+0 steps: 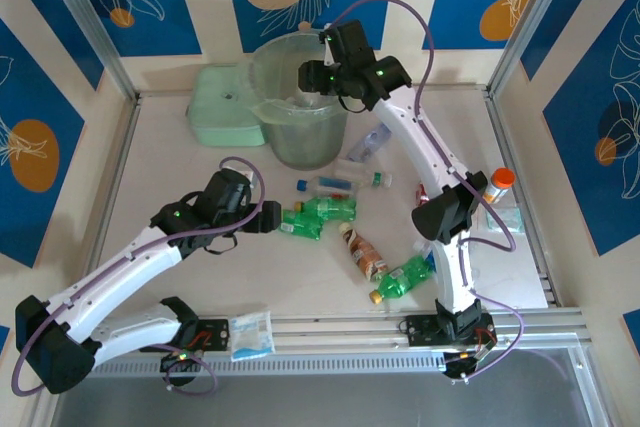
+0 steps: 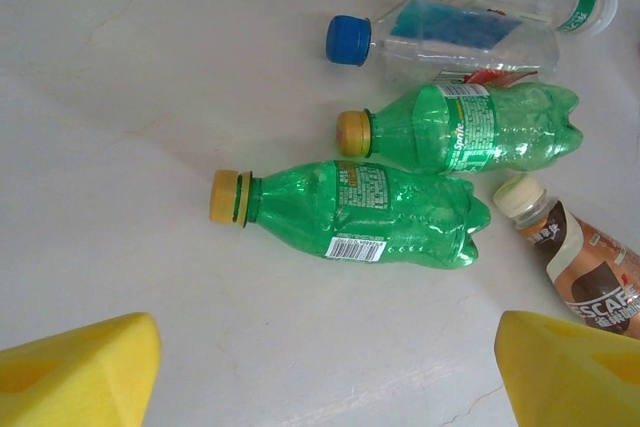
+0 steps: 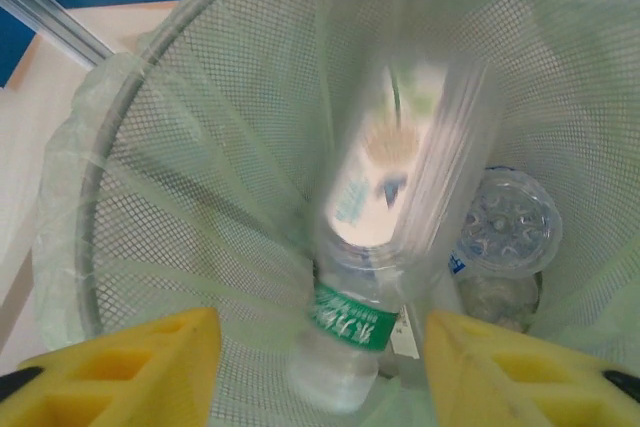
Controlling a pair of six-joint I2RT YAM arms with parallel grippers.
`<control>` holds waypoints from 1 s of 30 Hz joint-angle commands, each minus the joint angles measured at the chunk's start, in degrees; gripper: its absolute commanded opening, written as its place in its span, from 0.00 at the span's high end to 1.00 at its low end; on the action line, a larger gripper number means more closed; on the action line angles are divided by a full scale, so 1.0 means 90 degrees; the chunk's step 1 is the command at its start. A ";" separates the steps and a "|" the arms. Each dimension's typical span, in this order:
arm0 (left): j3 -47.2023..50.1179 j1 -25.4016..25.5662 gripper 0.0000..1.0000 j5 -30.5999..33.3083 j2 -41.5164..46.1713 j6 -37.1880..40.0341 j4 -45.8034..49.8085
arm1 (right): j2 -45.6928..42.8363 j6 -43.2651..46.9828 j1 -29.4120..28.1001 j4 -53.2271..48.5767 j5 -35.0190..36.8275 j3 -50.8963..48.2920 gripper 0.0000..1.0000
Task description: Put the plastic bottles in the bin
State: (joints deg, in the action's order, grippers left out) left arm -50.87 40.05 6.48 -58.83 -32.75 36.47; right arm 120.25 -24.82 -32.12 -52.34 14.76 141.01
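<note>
Seen from overhead, my right gripper hung over the mouth of the tall round pale-green translucent bin with its clear plastic liner, which stood at twelve o'clock on the table. From the wrist, its yellow fingers were spread apart and touched nothing. Below them, inside the bin's meshed wall, a clear plastic bottle with a green neck band showed blurred and neck-down, by my reading on its way to the bottom. A second clear bottle already lay there, at three o'clock of the first. I judged the job well short of half done, because at least six bottles waited on the table. My left gripper, at eight o'clock of the pile, hovered with its jaws wide apart and empty over two green plastic bottles with yellow caps, which lay side by side and touching. At one o'clock of them lay a clear bottle with a blue cap and blue label. A brown-labelled bottle with a cream cap lay at four o'clock. Another green bottle rested at five o'clock on the table beside my right arm's base, and a crumpled clear bottle sat just beside the bin. The nearer green bottle looked the natural next pick.
</note>
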 commanded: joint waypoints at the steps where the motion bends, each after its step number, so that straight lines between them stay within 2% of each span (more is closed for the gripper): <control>1: 0.0008 0.0042 0.13 0.0070 -0.0015 -0.0023 0.0147 | -0.0049 0.0082 0.0034 -0.0030 0.0017 0.0276 0.37; 7: -0.0029 0.0042 0.10 0.0100 -0.0065 -0.0023 0.0176 | -0.0405 0.0140 -0.0031 -0.0039 0.0200 0.0140 0.35; 10: -0.0046 0.0042 0.09 0.0137 -0.0108 -0.0034 0.0229 | -0.0843 0.0123 -0.0064 0.0055 0.0333 -0.0337 0.35; 16: 0.0063 0.0223 0.05 0.0202 -0.0234 -0.0190 0.0209 | -0.2575 0.0090 -0.0172 0.0792 0.0493 -0.2524 0.34; 21: 0.0241 0.0560 0.00 0.0257 -0.0604 -0.0328 -0.0056 | -0.4235 -0.0198 -0.0181 0.0910 0.0590 -0.4543 0.30; 24: 0.0278 0.0678 0.00 0.0249 -0.0863 -0.0408 -0.0247 | -0.5089 -0.0408 -0.0219 0.0719 0.0592 -0.5729 0.27; 30: 0.0397 0.0729 0.01 0.0151 -0.1435 -0.1102 -0.0620 | -0.6096 -0.1043 -0.0250 0.0130 0.0640 -0.7639 0.26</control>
State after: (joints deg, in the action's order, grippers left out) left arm -47.51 46.22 7.73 -69.82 -38.37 33.01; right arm 66.89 -30.26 -33.98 -47.42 19.94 77.56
